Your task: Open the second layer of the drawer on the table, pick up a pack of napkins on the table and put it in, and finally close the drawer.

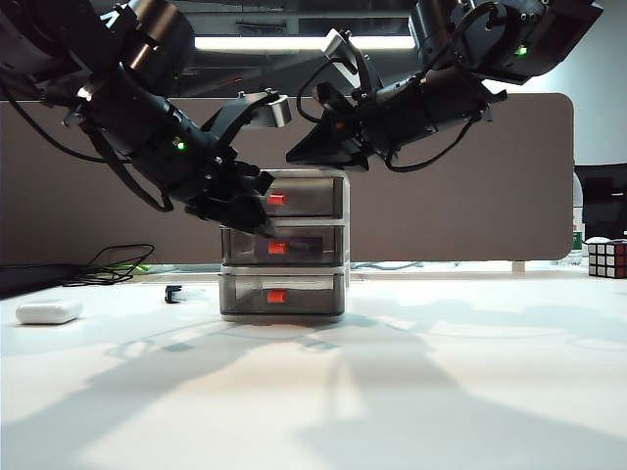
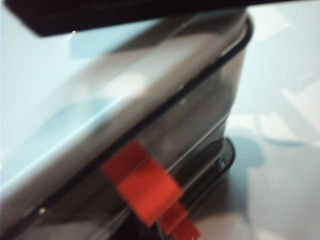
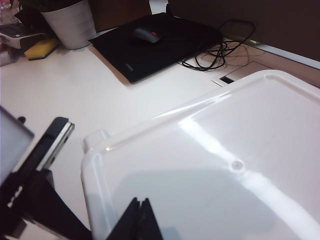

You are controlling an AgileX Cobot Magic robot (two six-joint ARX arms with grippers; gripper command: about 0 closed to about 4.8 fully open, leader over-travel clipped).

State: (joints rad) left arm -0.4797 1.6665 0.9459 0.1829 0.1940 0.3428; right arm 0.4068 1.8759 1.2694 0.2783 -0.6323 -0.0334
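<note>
Bare table (image 1: 313,392) up front. Drawer (image 1: 284,245) mid-table, all tiers shut. L gripper (image 1: 257,221) pinched shut, empty, tips just beside second layer (image 1: 294,247) handle. R gripper (image 3: 140,215) shut, resting atop unit. Napkins inside second layer. Tip: hook red tab squarely, pull straight, R steadies frame.

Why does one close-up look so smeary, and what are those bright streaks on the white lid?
Left wrist view: the drawer and its red handles sit too close, so they blur. Right wrist view: glare streaks across the unit's glossy top. Exterior view: a ceiling strip light backlights both arms, casting shadows on the table.
</note>
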